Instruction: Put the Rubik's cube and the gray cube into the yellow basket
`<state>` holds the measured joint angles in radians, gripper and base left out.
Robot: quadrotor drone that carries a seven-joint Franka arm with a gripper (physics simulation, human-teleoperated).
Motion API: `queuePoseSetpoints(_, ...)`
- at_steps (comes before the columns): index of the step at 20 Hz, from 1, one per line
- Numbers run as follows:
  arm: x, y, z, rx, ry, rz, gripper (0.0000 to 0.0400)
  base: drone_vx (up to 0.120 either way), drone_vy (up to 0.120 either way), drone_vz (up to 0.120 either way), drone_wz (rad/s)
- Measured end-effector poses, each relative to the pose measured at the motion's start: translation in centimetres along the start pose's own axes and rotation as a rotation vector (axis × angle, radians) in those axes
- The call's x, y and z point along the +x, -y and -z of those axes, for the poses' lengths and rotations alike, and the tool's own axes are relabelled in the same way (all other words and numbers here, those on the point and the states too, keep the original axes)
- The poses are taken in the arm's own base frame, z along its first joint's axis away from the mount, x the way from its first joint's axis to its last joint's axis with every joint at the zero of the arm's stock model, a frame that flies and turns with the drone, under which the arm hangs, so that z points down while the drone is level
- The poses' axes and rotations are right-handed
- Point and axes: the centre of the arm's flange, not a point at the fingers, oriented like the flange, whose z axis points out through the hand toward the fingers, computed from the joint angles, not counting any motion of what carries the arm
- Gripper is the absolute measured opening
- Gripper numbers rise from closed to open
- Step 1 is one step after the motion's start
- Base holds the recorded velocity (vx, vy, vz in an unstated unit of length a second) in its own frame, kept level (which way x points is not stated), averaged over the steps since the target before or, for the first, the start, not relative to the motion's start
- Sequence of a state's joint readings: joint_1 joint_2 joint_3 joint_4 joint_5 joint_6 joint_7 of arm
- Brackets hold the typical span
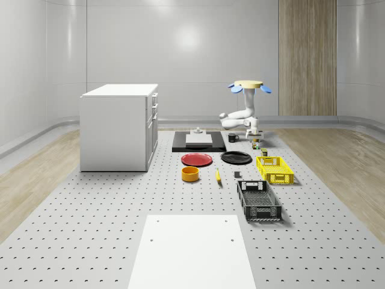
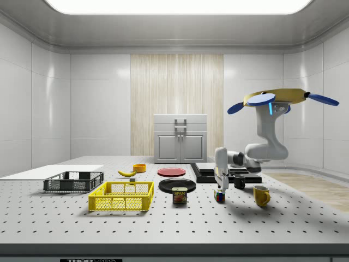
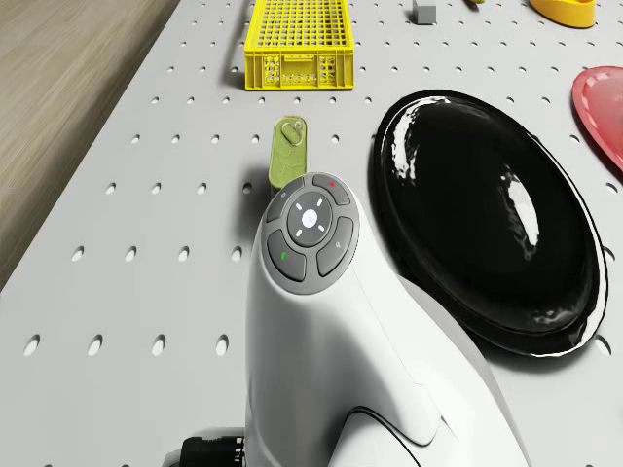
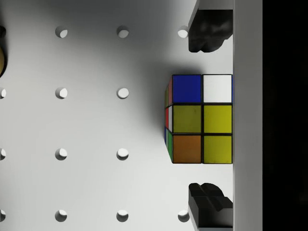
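The Rubik's cube [image 4: 201,119] rests on the perforated table, between the two black fingertips [image 4: 209,31] of my open gripper [image 4: 210,119]; a gap remains on each side. From the side, the gripper [image 2: 220,187] hangs just above the Rubik's cube [image 2: 219,196]. The drone [image 1: 248,87] hovers over the table's far right part, its arm bent down to the gripper [image 1: 255,140]. The yellow basket [image 1: 275,169] stands nearer the front, and is also visible as the yellow basket [image 3: 295,39]. A small gray cube [image 3: 424,12] lies beyond it, seen as the gray cube [image 1: 237,175].
A tin can [image 2: 179,195] stands between cube and basket. A black plate [image 1: 236,158], red plate [image 1: 197,159], orange bowl [image 1: 190,174], banana [image 1: 218,175] and black basket [image 1: 258,200] lie around. A yellow mug [image 2: 261,195], black mug [image 2: 239,181] and white cabinet [image 1: 119,126] are nearby.
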<state>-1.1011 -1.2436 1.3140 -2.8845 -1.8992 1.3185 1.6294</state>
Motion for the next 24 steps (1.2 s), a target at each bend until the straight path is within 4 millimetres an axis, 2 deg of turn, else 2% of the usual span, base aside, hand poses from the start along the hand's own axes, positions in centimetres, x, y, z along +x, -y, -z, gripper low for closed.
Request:
queuePoseSetpoints(10, 0.8, 0.8, -2.2, 0.000, 0.000, 0.000, 0.0400, 0.000, 0.000, 0.000, 0.000)
queuePoseSetpoints(24, 1.5, 1.5, -2.7, 0.000, 0.000, 0.000, 0.0400, 0.000, 0.000, 0.000, 0.000)
